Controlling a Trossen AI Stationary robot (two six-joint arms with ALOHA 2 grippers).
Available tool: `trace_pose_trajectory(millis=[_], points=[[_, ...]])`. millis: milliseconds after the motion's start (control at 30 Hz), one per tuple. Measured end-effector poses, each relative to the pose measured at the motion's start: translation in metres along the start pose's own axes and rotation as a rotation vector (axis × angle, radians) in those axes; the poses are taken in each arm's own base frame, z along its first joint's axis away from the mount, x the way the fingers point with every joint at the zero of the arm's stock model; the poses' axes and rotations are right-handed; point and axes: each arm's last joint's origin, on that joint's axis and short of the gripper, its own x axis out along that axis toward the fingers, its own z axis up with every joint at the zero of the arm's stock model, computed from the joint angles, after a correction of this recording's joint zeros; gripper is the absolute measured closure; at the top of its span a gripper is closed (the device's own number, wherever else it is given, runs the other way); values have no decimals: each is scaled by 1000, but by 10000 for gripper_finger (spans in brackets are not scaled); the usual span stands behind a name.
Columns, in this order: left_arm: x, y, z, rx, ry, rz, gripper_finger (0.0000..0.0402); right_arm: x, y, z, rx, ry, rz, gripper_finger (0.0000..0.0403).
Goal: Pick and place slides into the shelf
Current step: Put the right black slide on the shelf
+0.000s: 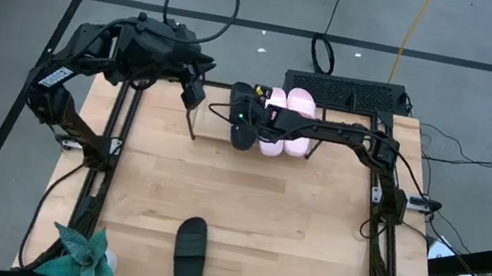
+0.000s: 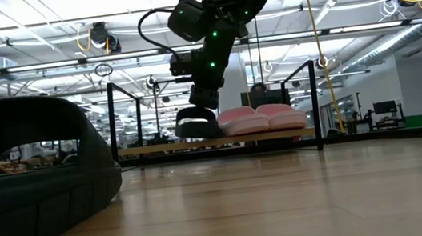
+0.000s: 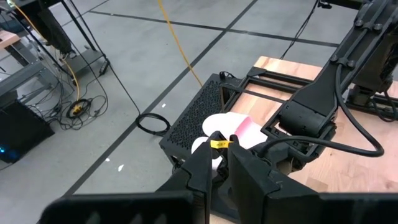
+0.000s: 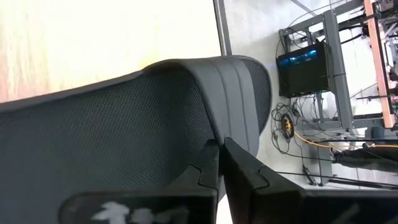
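At the table's far middle stands the shelf (image 2: pixel 150 150), with a pale pink pair of slides (image 1: pixel 290 117) (image 2: pixel 263 117) lying on it. My right gripper (image 1: pixel 247 118) (image 4: pixel 221 163) reaches in from the right and is shut on a black slide (image 2: pixel 196 125), which it holds just left of the pink pair, low over the shelf's wooden base. A second black slide (image 1: pixel 190 255) (image 2: pixel 33 180) lies sole down near the table's front edge. My left gripper (image 1: pixel 195 91) (image 3: pixel 221 163) hovers high at the far left, slightly open, with nothing between its fingers. My right gripper pinches the black slide by the edge of its wide strap (image 4: pixel 214 134) between its two fingers. The fingers come slanting down from the table's right. The slide hangs below them, tilted, close over the shelf's base; whether it touches the base, I cannot tell.
A black perforated box (image 1: pixel 346 91) sits behind the shelf at the far right. A teal paper plant (image 1: pixel 83 257) stands at the near left corner. Black frame rails (image 1: pixel 111 155) run along the table's left and right sides. Bare wood lies between the shelf and the near slide.
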Motion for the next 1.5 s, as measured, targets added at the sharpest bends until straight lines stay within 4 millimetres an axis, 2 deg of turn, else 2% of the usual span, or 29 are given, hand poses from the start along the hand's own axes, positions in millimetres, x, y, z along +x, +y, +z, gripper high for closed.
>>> trace_pose_trajectory(millis=[233, 1100, 1500], points=[[0, 0, 0, 1, 0, 0, 350, 0, 0, 0, 9, -9, 14, 393], [0, 0, -1, 6, 11, -1, 350, 1, 2, 0, 27, -30, 61, 289], [0, 0, -3, 8, 24, -1, 350, 1, 1, 3, 41, -74, 94, 277]])
